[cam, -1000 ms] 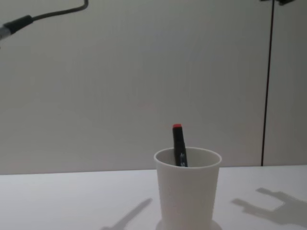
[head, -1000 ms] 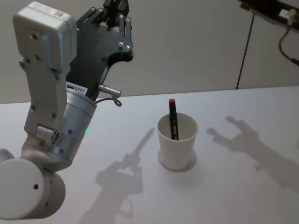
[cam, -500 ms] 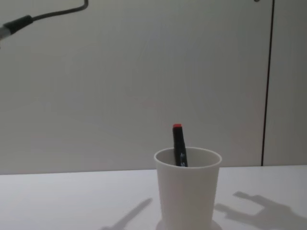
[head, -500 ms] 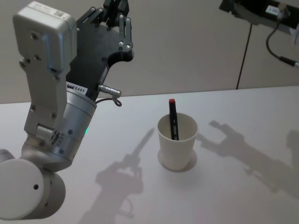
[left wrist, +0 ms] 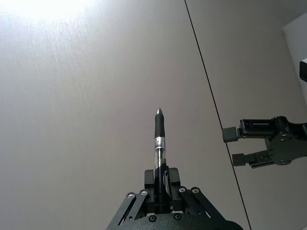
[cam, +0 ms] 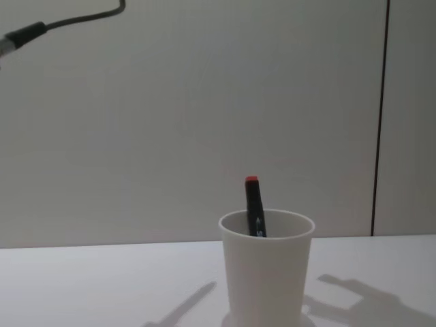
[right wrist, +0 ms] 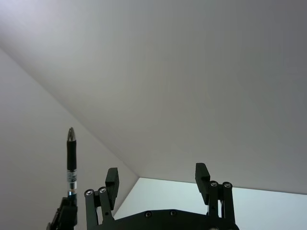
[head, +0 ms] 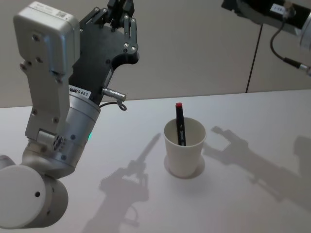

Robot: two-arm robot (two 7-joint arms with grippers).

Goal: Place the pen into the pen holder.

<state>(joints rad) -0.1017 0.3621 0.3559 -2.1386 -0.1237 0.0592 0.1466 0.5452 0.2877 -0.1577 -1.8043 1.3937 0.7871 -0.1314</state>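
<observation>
Pen was clamped by its lower end in the left tool, arm raised high, tip skyward; black barrel, silver band. Right tool was aloft, spread wide, empty. Pen holder stood on the counter, holding a red-capped marker.

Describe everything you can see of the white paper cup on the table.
The pen holder is a plain white paper cup with a rolled rim, tapering toward its base. It stands upright on the white table, mouth open upward. One black red-capped pen stands inside, nearly upright, sticking out above the rim. Nothing else touches it: the left pincer, shut on another pen, and the open right pincer are raised clear of it.
</observation>
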